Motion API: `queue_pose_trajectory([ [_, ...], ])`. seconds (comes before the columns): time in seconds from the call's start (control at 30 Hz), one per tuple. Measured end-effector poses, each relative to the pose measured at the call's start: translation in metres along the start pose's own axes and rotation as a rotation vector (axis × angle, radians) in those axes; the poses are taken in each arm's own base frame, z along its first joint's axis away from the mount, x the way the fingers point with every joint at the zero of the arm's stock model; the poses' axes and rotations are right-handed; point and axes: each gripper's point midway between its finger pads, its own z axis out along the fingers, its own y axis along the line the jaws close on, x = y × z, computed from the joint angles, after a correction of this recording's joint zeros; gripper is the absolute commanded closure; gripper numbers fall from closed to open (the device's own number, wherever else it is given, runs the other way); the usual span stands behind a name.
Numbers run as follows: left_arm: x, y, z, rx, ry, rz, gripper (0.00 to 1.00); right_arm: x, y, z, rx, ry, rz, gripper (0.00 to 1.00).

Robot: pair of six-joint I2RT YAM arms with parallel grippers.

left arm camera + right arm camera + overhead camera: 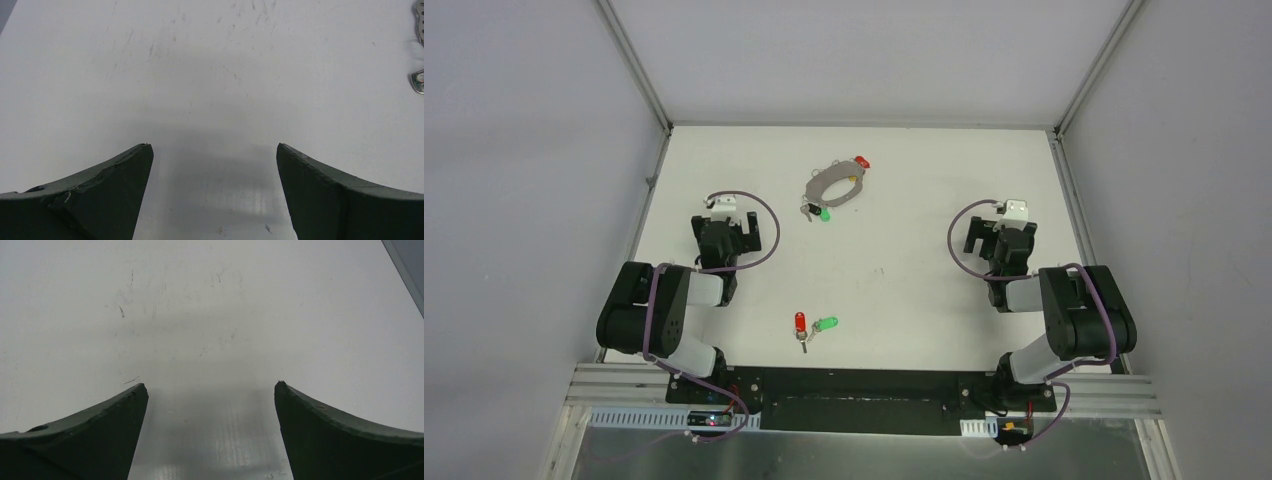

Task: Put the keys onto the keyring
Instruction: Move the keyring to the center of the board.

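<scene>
Top external: keyring (835, 186) far side, loose keys (801, 323) near side.
Claws: left claw (214, 147), right claw (210, 385) gaping, empty.
Counter (904, 270): white, scuffed.

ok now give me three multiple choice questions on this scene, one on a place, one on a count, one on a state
1. Where does the keyring lie?
A. on the far half of the table
B. at the table's near edge
C. in a tool's grip

2. How many red-headed keys show?
A. one
B. two
C. four

3. How is the right tool?
A. shut on a key
B. open and empty
C. shut on the ring

Answers:
1 A, the top view shows it lying beyond both arms, nothing holding it.
2 B, one sits at the ring's far end and another lies beside a green-headed key toward the near edge.
3 B, its fingers stand wide apart with only bare table between them.
</scene>
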Motion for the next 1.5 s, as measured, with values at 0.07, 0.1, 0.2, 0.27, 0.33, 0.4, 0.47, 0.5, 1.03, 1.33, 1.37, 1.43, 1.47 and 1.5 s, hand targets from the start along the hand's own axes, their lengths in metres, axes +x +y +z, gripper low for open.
queue_pose_trajectory([
  [0.07,0.000,0.000,0.000,0.000,0.000,0.000,0.01,0.000,0.000,0.000,0.000,0.000,0.000,0.00],
  [0.1,0.000,0.000,0.000,0.000,0.000,0.000,0.01,0.000,0.000,0.000,0.000,0.000,0.000,0.00],
  [0.2,0.000,0.000,0.000,0.000,0.000,0.000,0.01,0.000,0.000,0.000,0.000,0.000,0.000,0.00],
  [0.27,0.000,0.000,0.000,0.000,0.000,0.000,0.01,0.000,0.000,0.000,0.000,0.000,0.000,0.00],
  [0.33,0.000,0.000,0.000,0.000,0.000,0.000,0.01,0.000,-0.001,0.000,0.008,0.003,0.001,0.00],
  [0.4,0.000,0.000,0.000,0.000,0.000,0.000,0.01,0.000,-0.005,-0.004,0.029,0.031,0.010,0.00],
  [0.47,0.000,0.000,0.000,0.000,0.000,0.000,0.01,-0.013,-0.007,-0.010,0.047,0.043,0.032,0.00],
  [0.5,0.000,0.000,0.000,0.000,0.000,0.000,0.01,-0.024,-0.008,-0.013,0.053,0.044,0.050,0.00],
  [1.03,-0.142,-0.040,-0.032,0.170,0.137,-0.246,0.01,-0.085,0.014,-0.075,-0.037,0.118,0.360,0.00],
  [1.33,-0.084,-0.074,-0.092,0.269,0.487,-0.540,0.01,-0.060,0.033,-0.082,-0.077,0.304,0.441,0.00],
  [1.37,-0.082,-0.077,-0.097,0.270,0.507,-0.573,0.01,-0.060,0.039,-0.079,-0.091,0.330,0.446,0.00],
  [1.43,-0.080,-0.081,-0.102,0.273,0.535,-0.628,0.03,-0.058,0.051,-0.072,-0.120,0.372,0.448,0.00],
  [1.47,-0.081,-0.083,-0.103,0.280,0.544,-0.648,0.04,-0.057,0.058,-0.069,-0.137,0.391,0.446,0.00],
  [1.5,-0.081,-0.086,-0.105,0.287,0.554,-0.668,0.05,-0.055,0.067,-0.066,-0.156,0.418,0.442,0.00],
])
